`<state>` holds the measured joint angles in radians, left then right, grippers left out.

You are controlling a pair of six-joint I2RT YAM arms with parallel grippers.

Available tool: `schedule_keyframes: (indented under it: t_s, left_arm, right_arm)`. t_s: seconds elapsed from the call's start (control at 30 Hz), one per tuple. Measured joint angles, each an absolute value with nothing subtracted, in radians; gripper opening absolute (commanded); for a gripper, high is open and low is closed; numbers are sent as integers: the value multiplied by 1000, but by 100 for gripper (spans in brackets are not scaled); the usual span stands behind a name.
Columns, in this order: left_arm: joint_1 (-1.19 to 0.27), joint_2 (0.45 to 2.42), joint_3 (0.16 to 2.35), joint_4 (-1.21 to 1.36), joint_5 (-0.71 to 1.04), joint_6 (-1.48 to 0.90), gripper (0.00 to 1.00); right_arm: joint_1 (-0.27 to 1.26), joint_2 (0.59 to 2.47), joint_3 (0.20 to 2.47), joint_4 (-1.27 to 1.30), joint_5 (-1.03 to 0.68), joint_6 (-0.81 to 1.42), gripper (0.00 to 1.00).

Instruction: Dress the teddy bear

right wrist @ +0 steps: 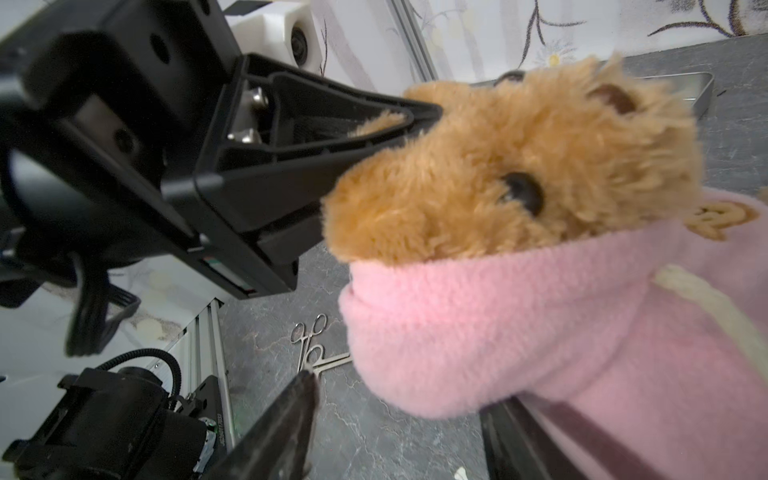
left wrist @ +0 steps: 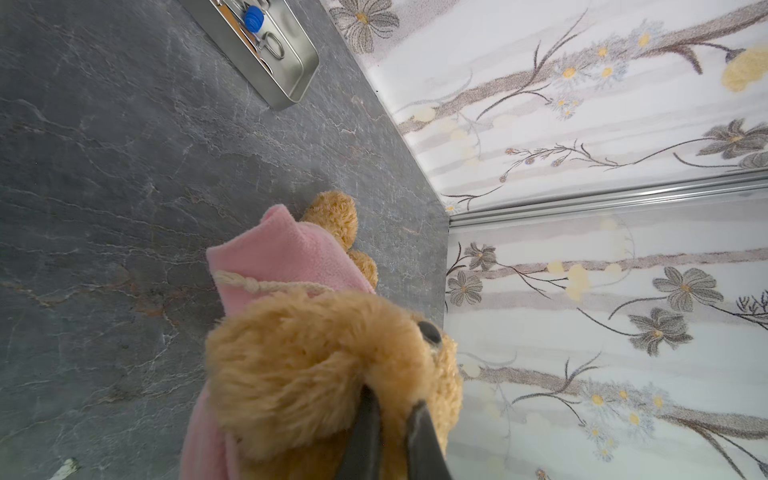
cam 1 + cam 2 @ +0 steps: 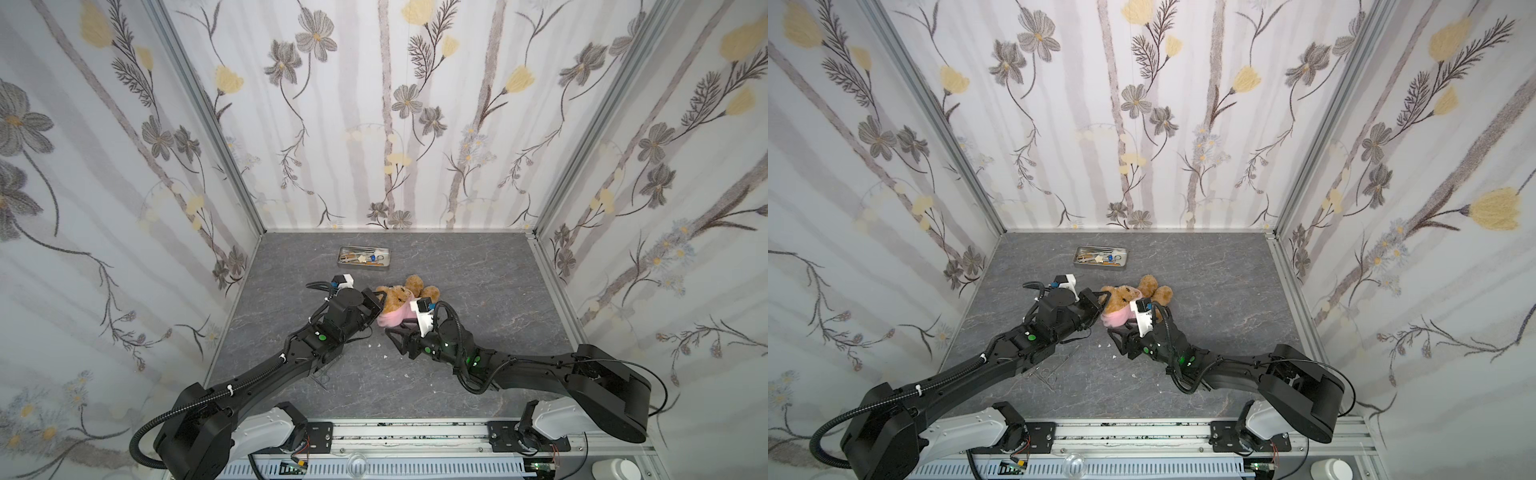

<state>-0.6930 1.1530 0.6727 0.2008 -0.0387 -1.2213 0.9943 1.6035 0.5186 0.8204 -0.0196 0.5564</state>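
Between the tips of your left gripper: a tuft of fur on the crown of the teddy bear, pinched tight. The bear is held up over the grey table, head at those tips, legs pointing away beyond them.

Item, pink shirt: fleece, with cream drawstring and orange bear-face emblem. It wraps the torso straight ahead of the left fingertips, collar bunched under the chin, both legs bare past its far edge. Whether the arms sit in the sleeves, you cannot tell.

Item, right gripper: jaws spread, one finger clear of the cloth, the other beneath the shirt's fold, clamping nothing. It sits just beside the left gripper, on the bear's body side.

Item, off-task: metal tray of small instruments, well beyond both grippers; forceps on the table behind the left one, under its arm.

Step in hand, as judged: shirt over the head, now to be seated on the body. The next move calls for your right jaws to close on the loose edge and draw it toward the legs while the left pinch anchors the head. Pull gently, since a tuft of fur is a weak hold and may slip
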Motion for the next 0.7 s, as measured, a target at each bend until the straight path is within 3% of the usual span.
schedule_keyframes:
  t_s: [0.17,0.3,0.5,0.7]
  left_arm:
    - [-694,1159,672,201,-28,-1232,0]
    - [-694,1159,672,205,-21,-1238,0]
    - [-669,1160,682,205,22,-1260,0]
    - [-659,1163,685,205,39,-1266,0]
  right_arm:
    - [968,1663,521,820,31,673,29]
    - [955,1667,486,817,88,720,22]
    - [923,1665,422,805,137,708,21]
    - [922,1613,373,852,43,606,45]
